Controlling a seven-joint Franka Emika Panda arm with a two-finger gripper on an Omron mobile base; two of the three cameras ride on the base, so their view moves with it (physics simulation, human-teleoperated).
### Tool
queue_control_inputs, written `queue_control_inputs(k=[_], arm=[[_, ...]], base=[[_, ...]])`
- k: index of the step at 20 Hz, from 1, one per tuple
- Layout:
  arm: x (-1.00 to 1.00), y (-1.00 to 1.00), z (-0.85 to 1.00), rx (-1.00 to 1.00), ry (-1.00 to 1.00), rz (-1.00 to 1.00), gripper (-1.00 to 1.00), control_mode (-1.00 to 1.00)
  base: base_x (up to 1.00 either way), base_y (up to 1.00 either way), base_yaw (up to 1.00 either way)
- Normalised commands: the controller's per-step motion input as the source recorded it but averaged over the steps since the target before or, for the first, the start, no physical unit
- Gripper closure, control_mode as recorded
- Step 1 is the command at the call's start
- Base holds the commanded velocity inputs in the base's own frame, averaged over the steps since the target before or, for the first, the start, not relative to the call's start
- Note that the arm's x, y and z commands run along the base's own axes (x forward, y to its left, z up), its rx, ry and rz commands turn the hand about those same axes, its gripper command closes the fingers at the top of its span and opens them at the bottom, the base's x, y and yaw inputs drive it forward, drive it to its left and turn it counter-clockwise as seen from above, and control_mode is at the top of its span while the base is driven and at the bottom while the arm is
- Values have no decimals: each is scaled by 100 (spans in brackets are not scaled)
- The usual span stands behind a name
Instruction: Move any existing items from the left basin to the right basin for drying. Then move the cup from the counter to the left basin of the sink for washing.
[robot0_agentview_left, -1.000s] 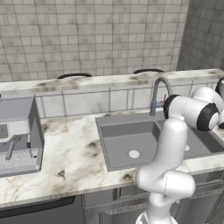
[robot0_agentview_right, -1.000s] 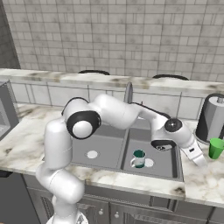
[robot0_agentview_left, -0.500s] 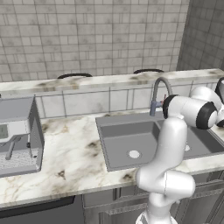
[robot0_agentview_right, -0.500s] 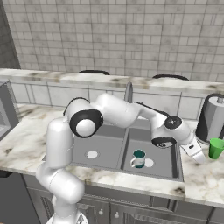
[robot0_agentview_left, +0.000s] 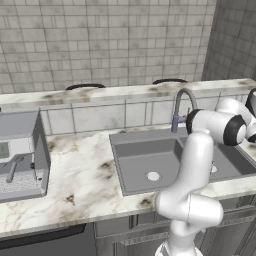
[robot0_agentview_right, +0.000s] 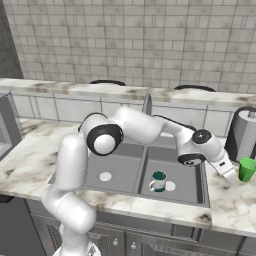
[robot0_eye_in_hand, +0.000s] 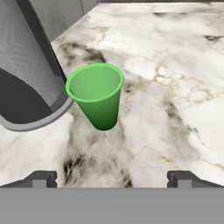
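Gripper (robot0_eye_in_hand: 111, 177) wide open before green cup (robot0_eye_in_hand: 96, 95), grey canister (robot0_eye_in_hand: 26, 74) beside.

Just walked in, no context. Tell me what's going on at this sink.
The arm is reaching right, its open gripper aimed at a green cup standing on the counter beside a grey canister; nothing is held. A teal cup already stands in the right basin, and the left basin has only its drain.

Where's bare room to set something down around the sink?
The left basin is bare around its drain, as is the counter between it and the coffee machine. Crowded: green cup beside the grey canister, right of the sink.
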Motion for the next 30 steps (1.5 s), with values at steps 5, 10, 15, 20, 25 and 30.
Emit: queue_control_inputs(k=[5, 10, 15, 20, 25, 30], arm=[[12, -15, 0, 0, 0, 0, -100, -100], [11, -15, 0, 0, 0, 0, -100, -100], [2, -15, 0, 0, 0, 0, -100, -100], [-8, -1, 4, 0, 0, 0, -100, -100], [-6, 0, 9, 0, 0, 0, -100, -100], [0, 4, 15, 0, 0, 1, -100, -100]], base=[[0, 0, 0], [0, 0, 0], [0, 0, 0], [0, 0, 0], [0, 0, 0], [0, 0, 0]])
